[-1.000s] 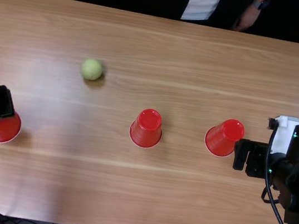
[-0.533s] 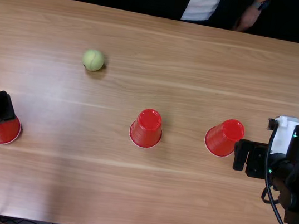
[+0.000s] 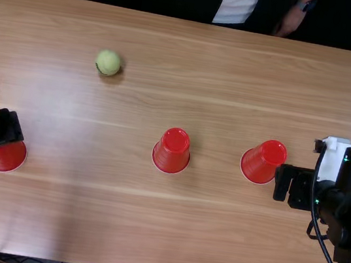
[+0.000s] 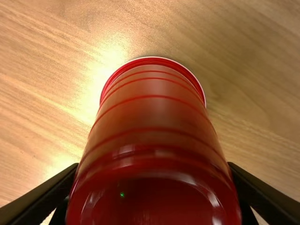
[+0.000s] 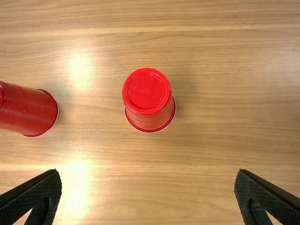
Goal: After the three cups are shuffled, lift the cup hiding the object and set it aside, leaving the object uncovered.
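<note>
A yellow-green ball point(image 3: 108, 63) lies uncovered on the far left part of the table. Three red cups stand upside down. The left cup point(image 3: 5, 154) point(image 4: 152, 140) is near the table's left edge, between the fingers of my left gripper point(image 3: 4, 139) point(image 4: 151, 168), which is opening; its rim is at or just above the wood. The middle cup point(image 3: 172, 149) point(image 5: 26, 115) and the right cup point(image 3: 263, 161) point(image 5: 149, 100) stand free. My right gripper point(image 3: 280, 180) point(image 5: 146, 176) is open, just right of the right cup and apart from it.
The wooden table point(image 3: 167, 229) has bare room along its near edge and between the cups. A person stands behind the far edge, hands off the table.
The ball has rolled toward the far edge. My left gripper has shifted a little toward the near edge with the left cup in it. The right arm has not moved.
</note>
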Robot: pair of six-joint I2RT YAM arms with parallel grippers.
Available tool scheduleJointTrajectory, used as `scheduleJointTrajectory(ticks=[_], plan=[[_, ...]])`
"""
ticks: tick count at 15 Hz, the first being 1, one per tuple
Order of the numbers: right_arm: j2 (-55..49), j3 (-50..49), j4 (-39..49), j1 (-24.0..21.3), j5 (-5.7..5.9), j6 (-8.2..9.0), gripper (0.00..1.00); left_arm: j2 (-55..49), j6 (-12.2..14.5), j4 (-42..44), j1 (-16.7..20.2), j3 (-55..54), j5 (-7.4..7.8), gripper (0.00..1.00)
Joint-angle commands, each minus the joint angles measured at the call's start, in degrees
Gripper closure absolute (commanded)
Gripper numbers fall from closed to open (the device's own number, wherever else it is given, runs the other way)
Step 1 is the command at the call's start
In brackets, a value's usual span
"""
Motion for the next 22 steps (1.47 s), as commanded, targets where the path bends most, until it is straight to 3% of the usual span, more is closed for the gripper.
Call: scheduleJointTrajectory(ticks=[1, 4, 11, 13, 18, 22], plan=[[-0.7, -0.2, -0.1, 0.9, 0.02, 0.29, 0.0, -0.2, -0.3, -0.3, 0.1, -1.0, -0.46, 0.0], [-0.7, 0.2, -0.2, 0.9, 0.02, 0.18, 0.0, -1.5, -0.6, -1.2, 0.1, 0.9, -0.46, 0.0], [-0.9, 0.7, -0.3, 0.9, 0.02, -0.24, 0.0, -16.6, -0.6, -3.9, -0.4, 3.2, -0.35, 0.0], [-3.5, 0.3, -0.4, 0.9, 0.02, -0.35, 0.0, -21.9, -0.6, -4.4, -1.0, 3.1, 0.6, 0.0], [-9.6, -1.4, -2.9, 1.3, 0.02, -0.45, 0.0, -36.8, -0.7, -9.3, -8.9, 0.6, 1.23, 0.0], [-18.8, -8.0, -2.8, 2.5, 0.02, -0.24, 0.0, -51.2, -0.5, -8.2, -9.8, -11.3, 1.54, 0.0]])
